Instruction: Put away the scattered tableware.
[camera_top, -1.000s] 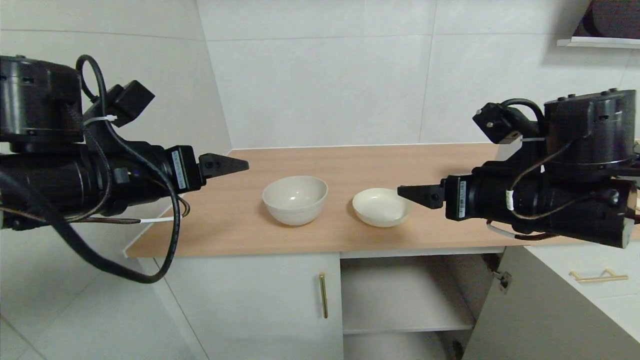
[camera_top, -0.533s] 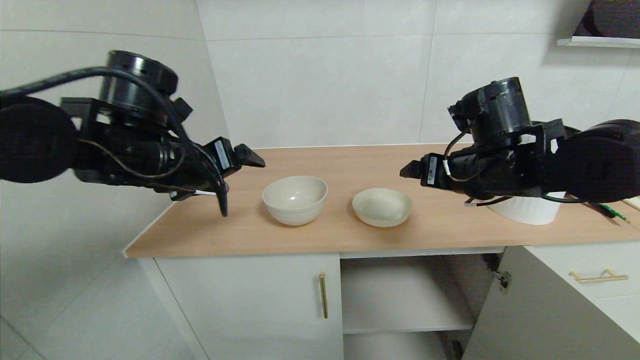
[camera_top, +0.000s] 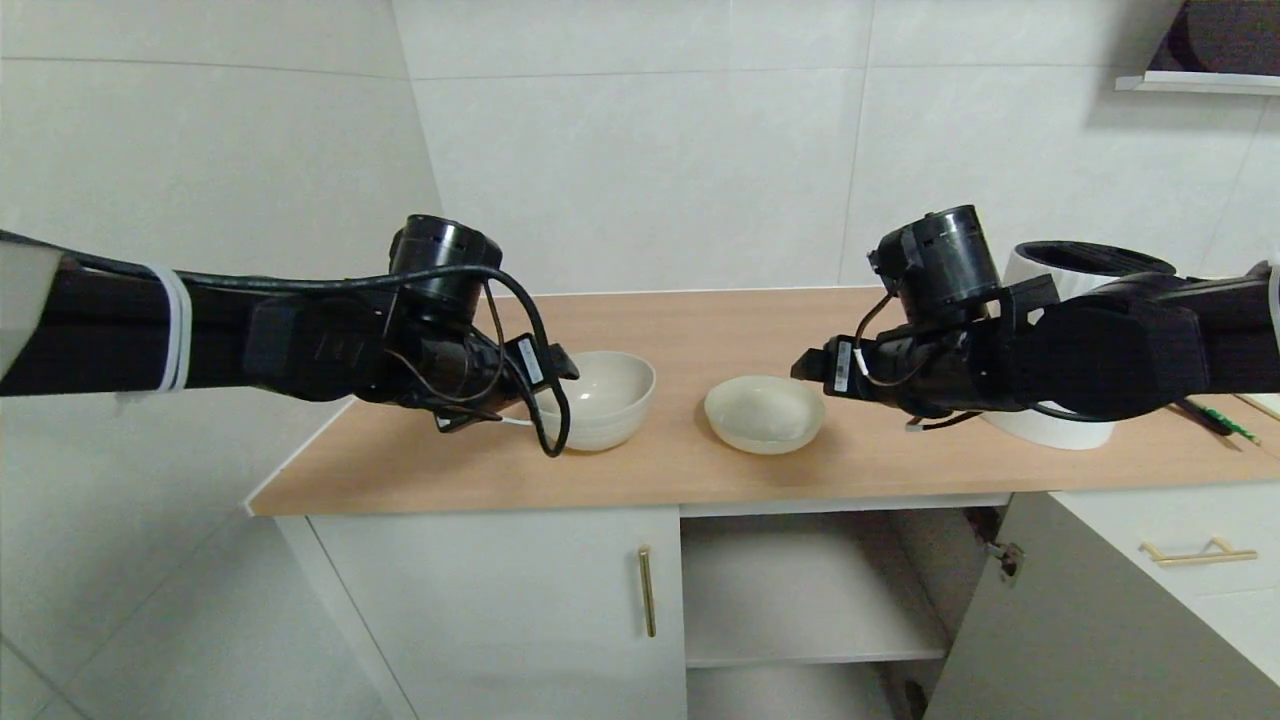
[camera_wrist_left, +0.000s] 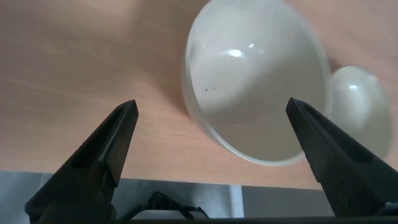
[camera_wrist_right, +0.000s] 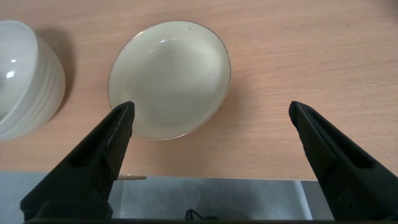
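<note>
Left claw (camera_top: 562, 366), wide open and empty, hangs at the deep bowl (camera_top: 592, 400), centre frame; right claw (camera_top: 808, 366), likewise, beside the shallow bowl (camera_top: 765, 414).

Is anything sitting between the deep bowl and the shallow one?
No: the head view shows a bare strip of countertop between the deep bowl and the shallow bowl.

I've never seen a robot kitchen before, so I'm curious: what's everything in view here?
Countertop: one, wooden, against the tiled wall.
Shallow bowl: one, cream, mid-countertop.
Deep bowl: one, white, left of the shallow bowl.
Round container: one, white, dark-rimmed, far right of the countertop.
Cabinet: one, white, below, right door open.
Left jaws: one pair, black, open, by the deep bowl.
Right jaws: one pair, black, open, by the shallow bowl.
</note>
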